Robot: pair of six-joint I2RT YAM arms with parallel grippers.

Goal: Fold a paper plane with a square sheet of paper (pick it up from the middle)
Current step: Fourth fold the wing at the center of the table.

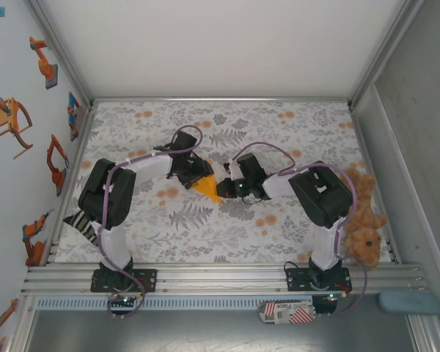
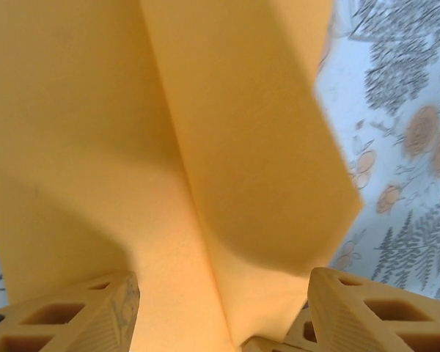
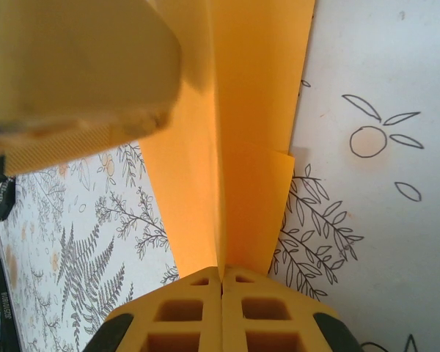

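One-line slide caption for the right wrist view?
Right pincer shut on folded orange paper over the floral cloth.

paper (image 1: 205,188) at the middle of the worktop (image 1: 279,132), left claw (image 2: 224,293) over its far-left part with a finger on either side, right claw (image 3: 221,277) pinching its right edge, teddy (image 1: 363,220) at the worktop's right edge beside the right arm's base

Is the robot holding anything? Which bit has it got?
The right gripper is pinching the folded orange paper at its end, right on the middle crease. The left gripper stands open around the paper, not squeezing it.
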